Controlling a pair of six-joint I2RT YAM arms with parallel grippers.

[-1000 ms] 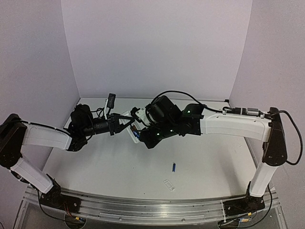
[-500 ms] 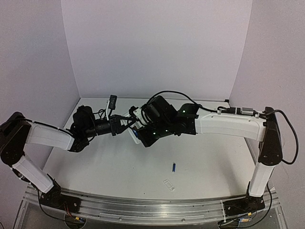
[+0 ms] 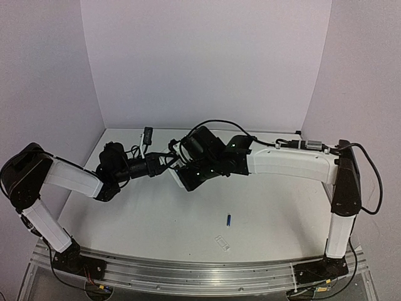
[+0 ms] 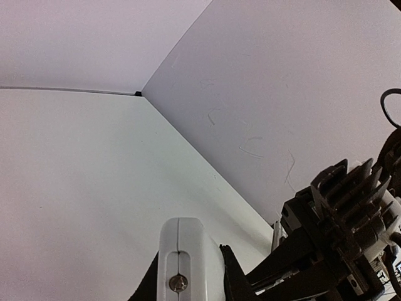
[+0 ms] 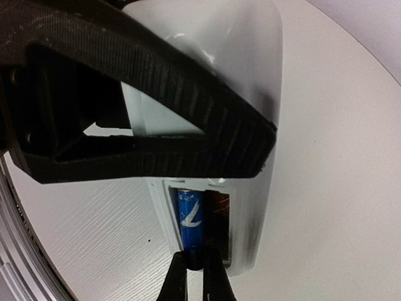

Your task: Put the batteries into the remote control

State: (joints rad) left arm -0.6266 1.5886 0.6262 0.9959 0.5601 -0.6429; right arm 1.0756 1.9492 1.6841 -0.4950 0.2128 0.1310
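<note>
Left gripper [image 4: 189, 283] clamps the white remote control [image 5: 250, 94]; right gripper [image 5: 195, 276], pinched together, touches the blue battery [image 5: 190, 216] in its compartment

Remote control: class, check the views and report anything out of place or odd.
The remote control is off the table, clamped in the left pincer, cover off. The first battery sits in its bay, touched by the right pincer; the neighbouring slot is empty. The second battery and clear cover lie loose on the table. Nothing looks damaged.
</note>
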